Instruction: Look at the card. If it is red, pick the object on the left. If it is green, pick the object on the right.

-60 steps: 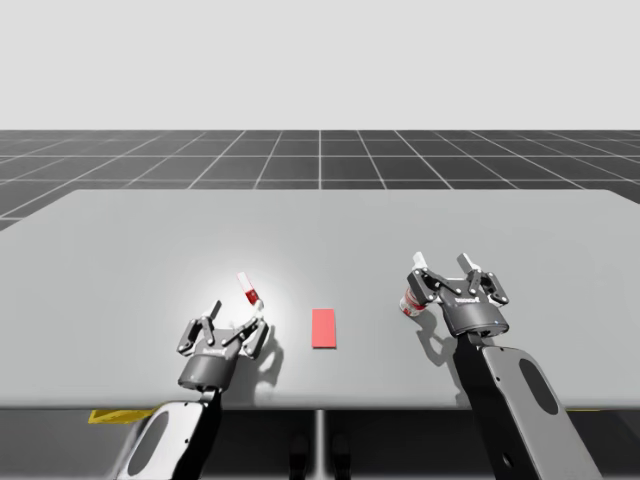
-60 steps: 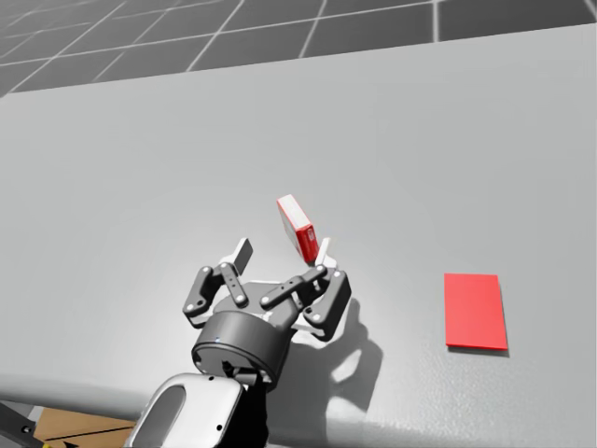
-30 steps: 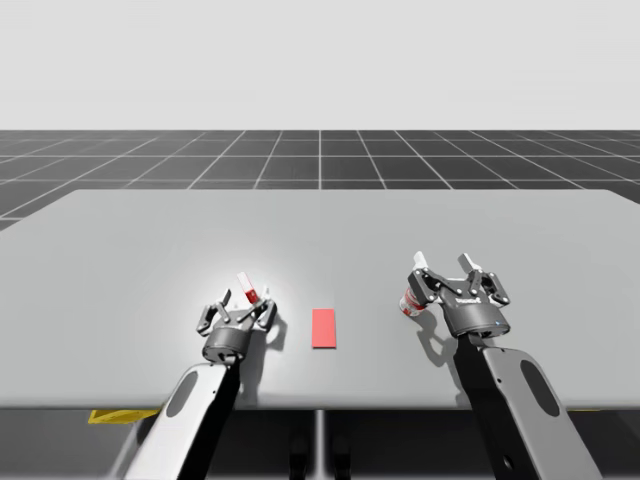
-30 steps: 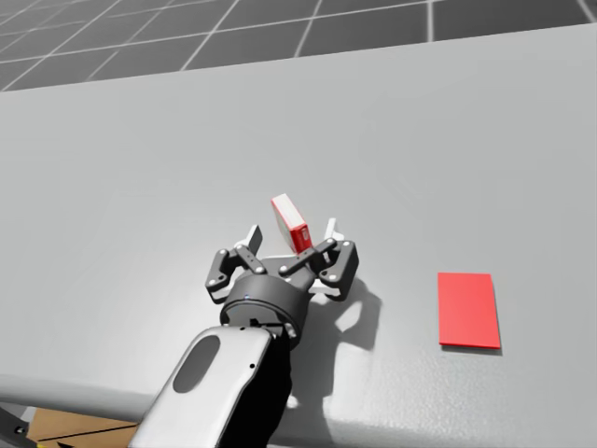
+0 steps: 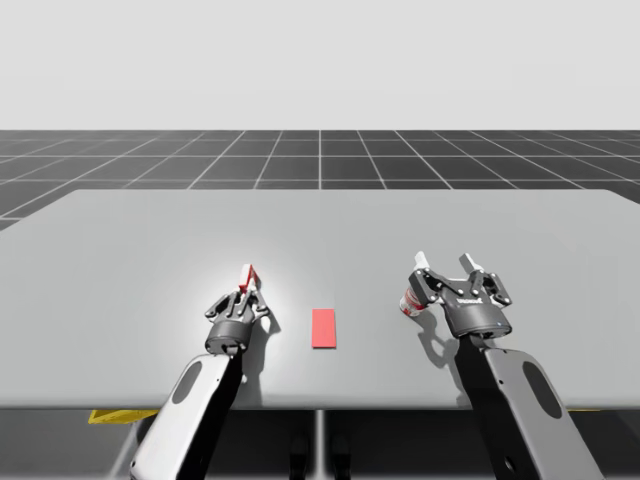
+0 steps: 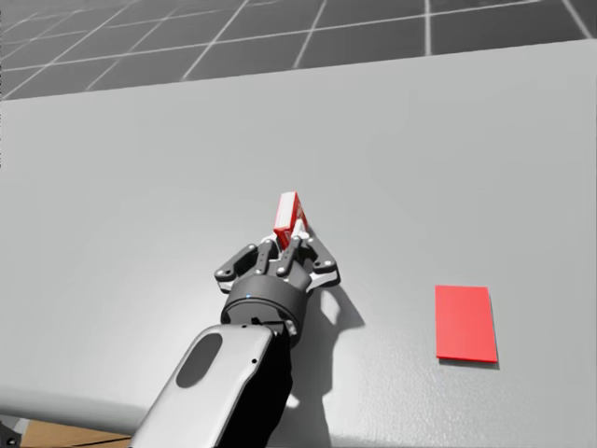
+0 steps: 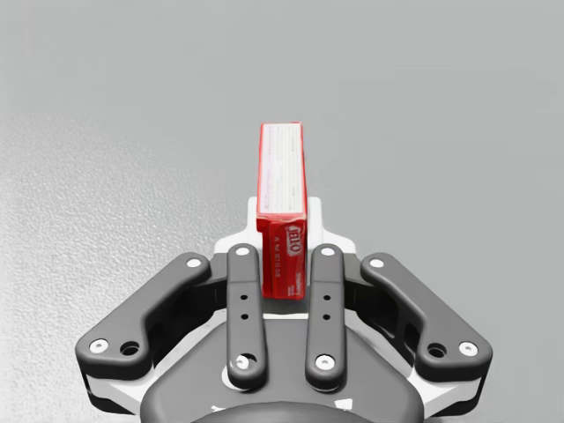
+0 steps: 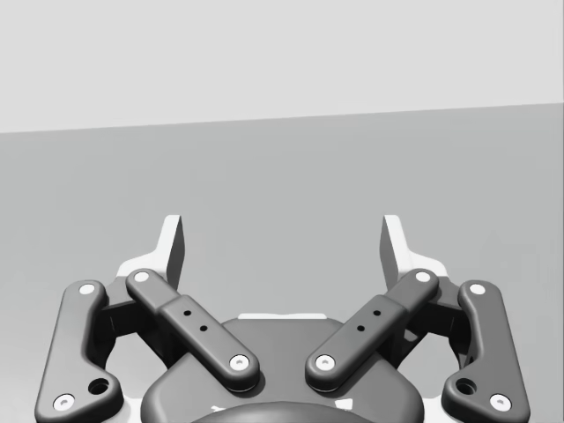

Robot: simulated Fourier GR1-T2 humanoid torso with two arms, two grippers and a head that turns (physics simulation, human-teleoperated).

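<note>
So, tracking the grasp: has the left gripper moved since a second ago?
Yes: my left gripper went forward from the table edge onto the red box.

— What stands in the way on the table (image 5: 120, 240)?
— Little. A flat red card (image 5: 323, 327) lies between the arms. The red box (image 7: 282, 203) is clamped in my left gripper (image 7: 282, 264). A small red-and-white can (image 5: 410, 303) stands just beside my right gripper (image 8: 284, 240).
— And ahead?
— Bare tabletop runs from both grippers to the far edge, and the right one's spread fingers have free room between them.
</note>
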